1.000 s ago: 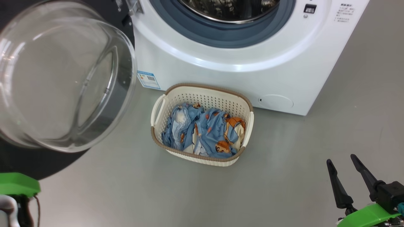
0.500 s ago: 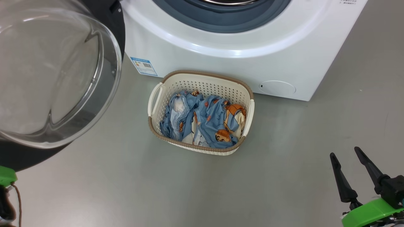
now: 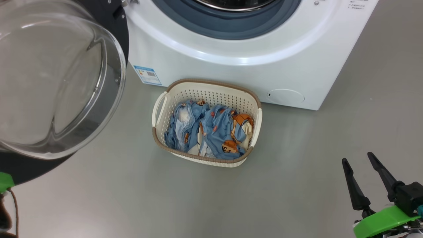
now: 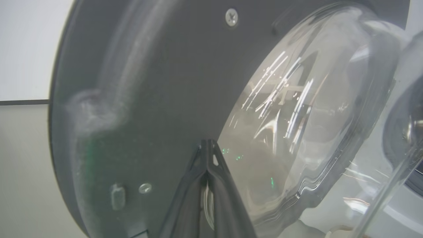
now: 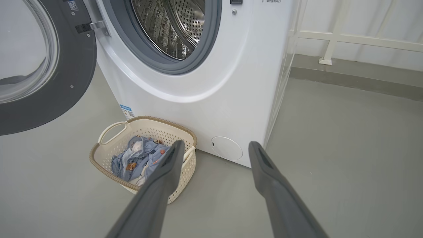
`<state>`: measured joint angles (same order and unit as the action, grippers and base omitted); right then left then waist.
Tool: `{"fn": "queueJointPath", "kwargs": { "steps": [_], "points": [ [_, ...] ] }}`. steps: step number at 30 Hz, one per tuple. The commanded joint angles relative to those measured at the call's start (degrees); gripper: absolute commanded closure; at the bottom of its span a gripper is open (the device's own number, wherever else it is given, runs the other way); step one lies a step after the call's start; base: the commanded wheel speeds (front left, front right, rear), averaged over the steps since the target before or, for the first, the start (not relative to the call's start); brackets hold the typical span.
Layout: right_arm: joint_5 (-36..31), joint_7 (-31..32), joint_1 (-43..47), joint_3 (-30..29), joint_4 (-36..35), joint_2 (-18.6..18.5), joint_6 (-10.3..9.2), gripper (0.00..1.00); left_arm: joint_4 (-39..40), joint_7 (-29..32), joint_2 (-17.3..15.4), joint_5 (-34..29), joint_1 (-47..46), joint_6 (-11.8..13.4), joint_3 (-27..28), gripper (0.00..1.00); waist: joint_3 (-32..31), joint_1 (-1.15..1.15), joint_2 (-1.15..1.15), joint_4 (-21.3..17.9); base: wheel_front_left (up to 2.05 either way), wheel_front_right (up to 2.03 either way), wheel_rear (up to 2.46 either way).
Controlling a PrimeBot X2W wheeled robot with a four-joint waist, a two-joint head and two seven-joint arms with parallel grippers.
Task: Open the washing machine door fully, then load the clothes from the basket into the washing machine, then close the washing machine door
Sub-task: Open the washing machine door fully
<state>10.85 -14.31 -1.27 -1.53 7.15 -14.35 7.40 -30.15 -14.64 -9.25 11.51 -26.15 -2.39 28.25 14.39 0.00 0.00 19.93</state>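
Clenched empty, left end effector (image 4: 207, 147) points at door (image 4: 148, 82) just ahead, likely to push it wide; right end effector (image 3: 357, 157) released, ready for clothes (image 3: 214, 132) in basket (image 3: 211, 81) ahead-left.

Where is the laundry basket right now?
In the head view the basket sits on the floor at centre, close in front of the washing machine, with the clothes inside it.

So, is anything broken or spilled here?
Nothing stands out. The clothes are crumpled but all inside the basket, which sits upright on the floor in front of the washer. The door stands open and looks unbroken.
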Motion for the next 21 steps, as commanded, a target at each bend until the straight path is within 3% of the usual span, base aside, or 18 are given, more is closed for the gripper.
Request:
{"fn": "queueJointPath", "kwargs": {
  "steps": [1,9,21],
  "points": [
    [0.5,-0.7,-0.5,1.3,-1.1,0.2,0.09,0.0,4.4,-0.4,-2.6,-2.0,0.9,-1.4,1.5,1.0,-1.3,0.0,0.0,-0.6,0.0,0.0,0.0],
    [1.0,-0.7,0.3,1.7,-0.4,2.7,0.09,0.0,14.2,-0.4,-0.5,-4.1,4.4,-4.2,-0.5,1.0,-4.8,0.0,0.0,-2.5,0.0,0.0,0.0],
    [1.3,-0.7,0.7,3.1,0.2,4.9,0.09,0.0,21.7,-0.4,5.1,-4.8,12.8,-4.9,-9.7,1.0,-8.5,0.0,0.0,-8.2,0.0,0.0,0.0]
  ]
}}
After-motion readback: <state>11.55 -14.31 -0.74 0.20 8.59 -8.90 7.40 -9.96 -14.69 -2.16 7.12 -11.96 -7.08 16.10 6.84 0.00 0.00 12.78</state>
